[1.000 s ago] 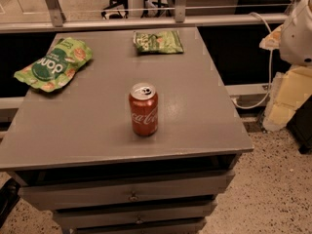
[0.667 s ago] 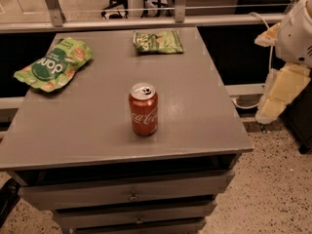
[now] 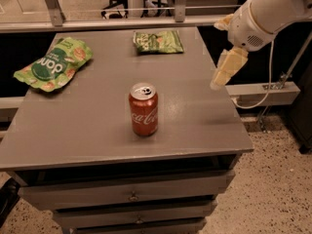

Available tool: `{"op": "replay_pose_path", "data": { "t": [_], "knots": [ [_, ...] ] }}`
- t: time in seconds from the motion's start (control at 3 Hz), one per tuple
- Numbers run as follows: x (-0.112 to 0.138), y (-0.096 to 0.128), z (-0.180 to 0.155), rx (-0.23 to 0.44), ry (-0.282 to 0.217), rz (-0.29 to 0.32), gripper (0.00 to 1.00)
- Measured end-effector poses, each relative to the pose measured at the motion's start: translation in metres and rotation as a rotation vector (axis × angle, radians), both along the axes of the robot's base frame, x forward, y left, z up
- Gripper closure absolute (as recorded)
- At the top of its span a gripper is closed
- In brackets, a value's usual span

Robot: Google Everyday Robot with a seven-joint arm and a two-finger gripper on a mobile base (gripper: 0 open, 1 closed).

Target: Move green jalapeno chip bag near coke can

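The green jalapeno chip bag (image 3: 158,41) lies flat at the far edge of the grey table (image 3: 87,130), right of centre. The coke can (image 3: 144,109) stands upright near the table's middle, well in front of the bag. My gripper (image 3: 216,53) hangs in the air over the table's right edge, right of both. It is open and empty, with one cream finger (image 3: 228,67) pointing down and the other (image 3: 222,22) higher up. It touches nothing.
A larger bright green bag (image 3: 53,65) with a round dark-green logo lies at the table's far left. Drawers (image 3: 131,194) sit under the tabletop. A rail (image 3: 122,21) runs behind the table. A cable and bracket (image 3: 265,91) stand to the right.
The arm has swung left from beside the table, and the gripper now hangs over its right edge. The can and both bags have not moved.
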State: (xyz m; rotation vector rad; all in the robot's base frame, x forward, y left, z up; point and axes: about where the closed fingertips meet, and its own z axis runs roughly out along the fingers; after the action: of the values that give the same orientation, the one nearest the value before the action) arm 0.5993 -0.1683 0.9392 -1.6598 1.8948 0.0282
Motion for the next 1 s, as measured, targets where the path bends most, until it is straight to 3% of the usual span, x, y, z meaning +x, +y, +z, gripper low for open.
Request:
{"op": "replay_pose_path", "data": {
  "t": [0.33,0.67,1.0],
  "knots": [
    [0.0,0.0,0.0,0.0,0.0,0.0,0.0],
    [0.017,0.006,-0.006,0.077,-0.023,-0.022,0.0],
    [0.061,0.021,-0.02,0.205,-0.062,-0.032,0.0]
  ]
}}
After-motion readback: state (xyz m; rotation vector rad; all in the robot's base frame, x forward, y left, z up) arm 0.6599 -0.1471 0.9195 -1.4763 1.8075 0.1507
